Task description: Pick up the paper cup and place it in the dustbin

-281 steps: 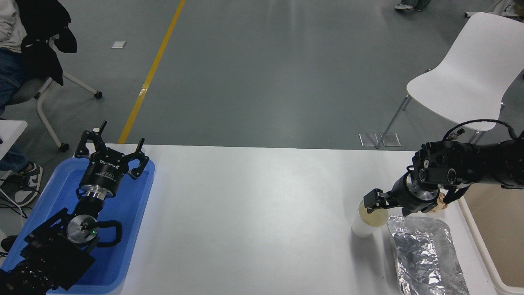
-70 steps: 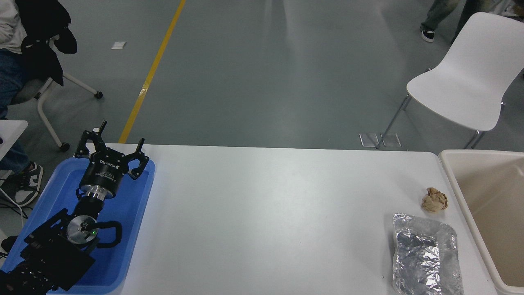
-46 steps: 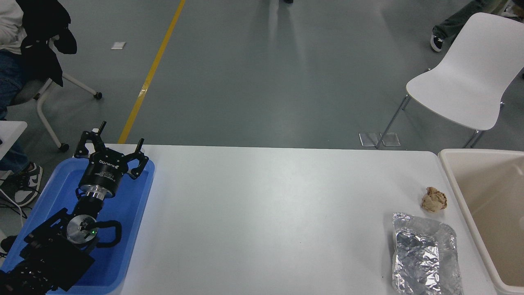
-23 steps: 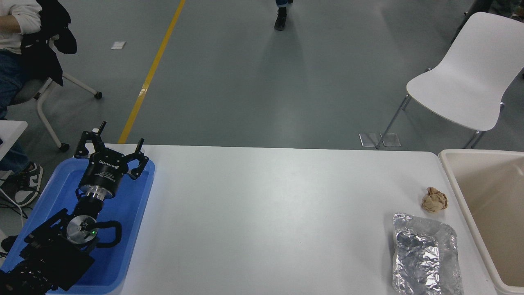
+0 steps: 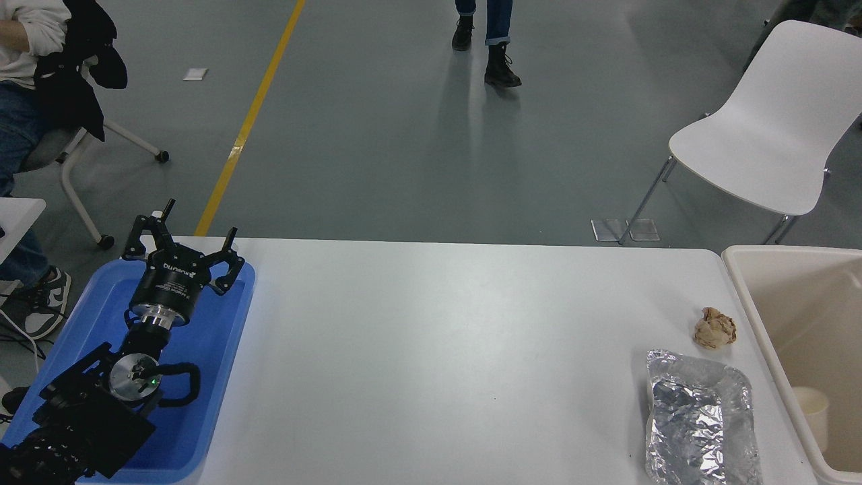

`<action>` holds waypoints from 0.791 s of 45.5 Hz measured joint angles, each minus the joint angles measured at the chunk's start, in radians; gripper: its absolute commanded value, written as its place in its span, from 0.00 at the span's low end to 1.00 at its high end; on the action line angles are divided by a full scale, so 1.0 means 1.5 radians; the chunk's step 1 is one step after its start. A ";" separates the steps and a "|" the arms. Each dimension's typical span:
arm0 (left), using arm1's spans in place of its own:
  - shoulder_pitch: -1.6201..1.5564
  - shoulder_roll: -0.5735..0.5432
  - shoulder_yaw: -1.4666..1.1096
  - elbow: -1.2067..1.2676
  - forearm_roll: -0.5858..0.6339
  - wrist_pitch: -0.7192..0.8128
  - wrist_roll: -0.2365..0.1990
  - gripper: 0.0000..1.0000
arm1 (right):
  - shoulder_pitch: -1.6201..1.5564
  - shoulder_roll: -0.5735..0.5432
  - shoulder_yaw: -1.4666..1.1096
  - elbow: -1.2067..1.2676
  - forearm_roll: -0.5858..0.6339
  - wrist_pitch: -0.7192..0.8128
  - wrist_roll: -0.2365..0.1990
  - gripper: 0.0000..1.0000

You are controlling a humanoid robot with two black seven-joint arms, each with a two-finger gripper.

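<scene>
The paper cup, white with a cream inside, lies inside the dustbin against its near left wall. That dustbin is a large beige tub at the table's right edge, cut off by the picture's border. My left gripper is parked over the blue tray at the lower left, its fingers spread open and holding nothing. My right arm and gripper are out of view.
A crumpled brown paper ball and a crinkled foil tray lie on the white table beside the dustbin. The blue tray sits under my left arm. A white chair stands behind; a person's legs show at the top.
The paper cup has appeared inside the dustbin, where half a second ago none showed. A person has walked further into view at the top. My left arm has not moved.
</scene>
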 measured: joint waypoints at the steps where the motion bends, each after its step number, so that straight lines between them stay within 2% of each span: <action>1: 0.000 0.000 0.000 0.000 0.000 0.000 0.000 1.00 | 0.000 0.001 0.000 0.000 0.000 0.000 0.000 1.00; 27: 0.001 0.000 0.000 0.000 -0.001 0.000 -0.001 1.00 | 0.014 0.018 -0.005 0.008 -0.009 0.004 -0.001 1.00; 36: 0.001 0.000 0.000 0.000 -0.001 0.000 -0.001 1.00 | 0.057 -0.009 -0.014 0.087 -0.028 0.020 -0.004 1.00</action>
